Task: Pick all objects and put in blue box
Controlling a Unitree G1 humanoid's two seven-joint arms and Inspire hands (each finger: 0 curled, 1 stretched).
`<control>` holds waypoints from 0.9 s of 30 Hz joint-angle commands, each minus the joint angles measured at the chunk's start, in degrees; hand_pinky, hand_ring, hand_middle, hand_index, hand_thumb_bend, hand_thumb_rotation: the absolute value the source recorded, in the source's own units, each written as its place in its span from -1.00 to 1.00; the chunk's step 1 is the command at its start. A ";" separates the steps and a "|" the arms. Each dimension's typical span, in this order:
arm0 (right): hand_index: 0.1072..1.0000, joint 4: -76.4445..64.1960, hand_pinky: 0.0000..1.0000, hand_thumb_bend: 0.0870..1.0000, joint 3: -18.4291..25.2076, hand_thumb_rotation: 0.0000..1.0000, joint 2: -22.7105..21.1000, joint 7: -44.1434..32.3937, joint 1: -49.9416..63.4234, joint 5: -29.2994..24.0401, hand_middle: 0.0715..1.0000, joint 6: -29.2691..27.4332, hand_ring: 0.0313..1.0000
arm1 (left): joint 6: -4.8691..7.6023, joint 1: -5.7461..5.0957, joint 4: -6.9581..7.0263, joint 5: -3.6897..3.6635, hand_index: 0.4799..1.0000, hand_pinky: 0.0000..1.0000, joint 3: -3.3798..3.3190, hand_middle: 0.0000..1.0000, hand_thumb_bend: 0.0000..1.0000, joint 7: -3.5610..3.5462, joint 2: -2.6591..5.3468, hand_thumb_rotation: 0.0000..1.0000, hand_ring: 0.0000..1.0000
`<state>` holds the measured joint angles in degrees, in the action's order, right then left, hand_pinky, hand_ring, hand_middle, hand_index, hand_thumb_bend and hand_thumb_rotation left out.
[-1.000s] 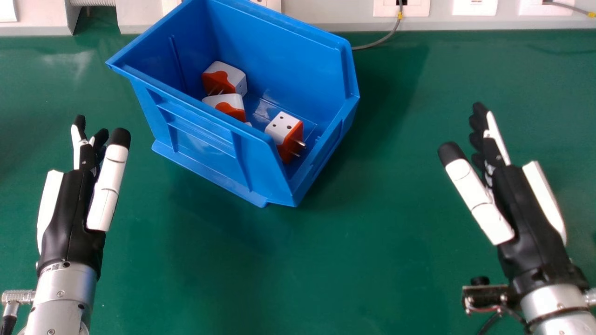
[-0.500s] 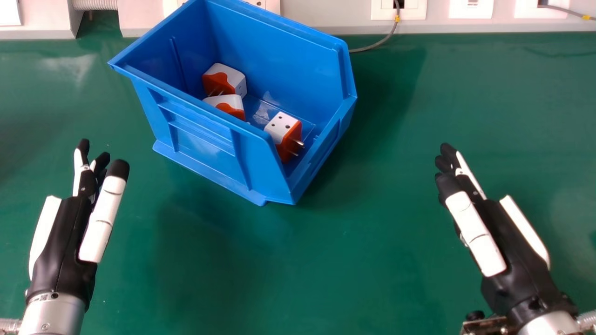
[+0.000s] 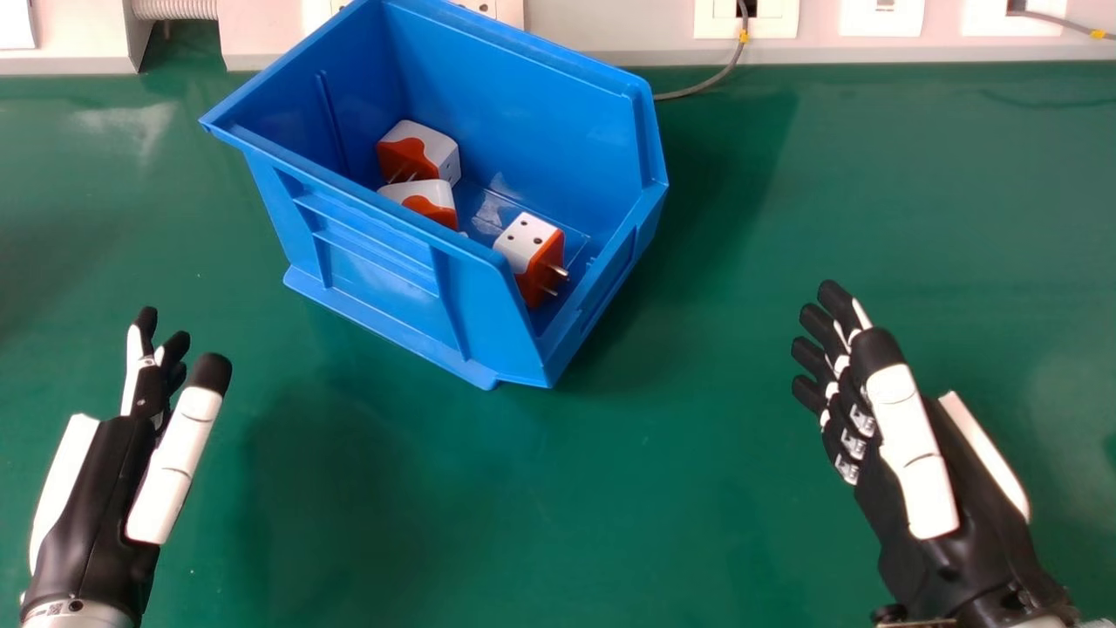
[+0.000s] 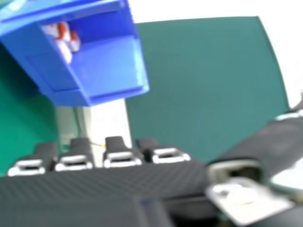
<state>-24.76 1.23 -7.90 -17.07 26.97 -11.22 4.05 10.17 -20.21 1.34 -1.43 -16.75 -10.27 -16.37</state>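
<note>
In the head view the blue box (image 3: pixel 384 262) stands at the upper middle of the table. Inside it lie three white and orange plug adapters: one at the back (image 3: pixel 418 150), another just in front of it (image 3: pixel 423 201), and a third near the right end (image 3: pixel 532 255). My left hand (image 3: pixel 96 497) is at the lower left, open and holding nothing. My right hand (image 3: pixel 907 462) is right of the box and nearer the robot, open with nothing in it. The right hand view shows the blue box (image 4: pixel 111 66) with adapters (image 4: pixel 64 40) inside, beyond my right hand (image 4: pixel 120 158).
A green table (image 3: pixel 558 488) spreads around the box. Along its far edge runs a pale trunking (image 3: pixel 610 35) with sockets, and a grey cable (image 3: pixel 715 77) hangs from it behind the box's right side.
Both hands have drawn back toward the robot; the right has also shifted left and turned, showing more of its fingers. The box and adapters keep their places.
</note>
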 commanded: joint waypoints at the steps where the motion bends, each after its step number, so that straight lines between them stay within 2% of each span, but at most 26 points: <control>1: 1.00 -1.58 1.00 -0.30 0.24 1.00 0.57 0.26 0.73 -1.29 1.00 -1.61 1.00 | -0.55 -0.91 2.79 -3.02 1.00 0.88 -0.79 1.00 0.55 -1.02 0.55 1.00 1.00; 2: 1.00 -1.60 1.00 -0.30 0.15 1.00 0.68 0.32 0.77 -1.21 1.00 -1.68 1.00 | -1.13 -0.90 3.00 -4.76 1.00 0.87 -0.99 1.00 0.49 -1.58 0.86 1.00 1.00; 3: 1.00 -1.75 1.00 -0.30 0.02 1.00 0.75 0.38 0.85 -0.98 1.00 -1.76 1.00 | -1.45 -0.56 2.59 -7.13 1.00 0.87 -1.32 1.00 0.46 -2.42 1.34 1.00 1.00; 5: 1.00 -2.21 1.00 -0.30 -0.12 1.00 0.84 0.49 1.06 -0.58 1.00 -1.81 1.00 | -1.31 0.21 1.15 -11.44 1.00 0.86 -2.06 1.00 0.35 -4.12 2.19 1.00 1.00; 6: 1.00 -2.36 1.00 -0.29 -0.09 1.00 0.84 0.54 1.09 -0.45 1.00 -1.83 1.00 | -1.03 0.48 0.51 -13.19 1.00 0.86 -2.34 1.00 0.28 -4.96 2.57 1.00 1.00; 7: 1.00 -2.44 1.00 -0.29 0.00 1.00 0.81 0.60 1.08 -0.40 1.00 -1.85 1.00 | -0.82 0.74 -0.02 -14.65 1.00 0.86 -2.61 1.00 0.21 -5.72 2.90 1.00 1.00; 9: 1.00 -2.49 1.00 -0.29 0.11 1.00 0.73 0.68 1.00 -0.39 1.00 -1.88 1.00 | -0.55 1.08 -0.63 -16.56 0.99 0.86 -2.98 1.00 0.04 -6.86 3.19 1.00 1.00; 12: 1.00 -2.18 1.00 -0.29 0.50 1.00 0.55 0.66 0.70 -0.44 1.00 -2.15 1.00 | 0.56 2.01 -2.32 -19.46 0.97 0.85 -3.69 1.00 -0.07 -9.08 3.51 1.00 0.99; 14: 1.00 -1.88 1.00 -0.29 0.72 1.00 0.49 0.66 0.35 -0.43 1.00 -2.38 1.00 | 1.12 2.45 -3.22 -20.68 0.96 0.85 -4.00 0.99 -0.10 -10.38 3.55 1.00 0.98; 16: 1.00 -1.69 1.00 -0.30 0.91 1.00 0.50 0.79 -0.04 -0.29 1.00 -2.55 1.00 | 1.29 2.71 -3.63 -21.37 0.95 0.84 -4.20 0.99 -0.13 -11.30 3.59 0.99 0.98; 19: 1.00 -1.50 1.00 -0.30 1.23 1.00 0.46 1.06 -0.51 0.03 1.00 -2.87 1.00 | 1.38 3.20 -4.33 -22.02 0.91 0.83 -4.50 0.97 -0.18 -12.23 3.63 0.96 0.96; 24: 1.00 -0.98 1.00 -0.31 1.74 1.00 0.39 1.33 -1.02 0.50 1.00 -4.12 1.00 | 1.30 3.71 -4.92 -22.05 0.85 0.81 -4.90 0.93 -0.23 -12.87 3.81 0.88 0.93; 27: 1.00 -0.55 1.00 -0.32 1.91 1.00 0.41 2.01 -1.38 1.65 1.00 -5.66 1.00 | 1.32 3.77 -4.85 -21.42 0.83 0.80 -4.86 0.91 -0.25 -12.75 3.69 0.85 0.92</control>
<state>-24.83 2.42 -7.15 -15.57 26.41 -10.20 0.68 10.27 -16.92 -3.97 -22.54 -21.18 -22.62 -12.53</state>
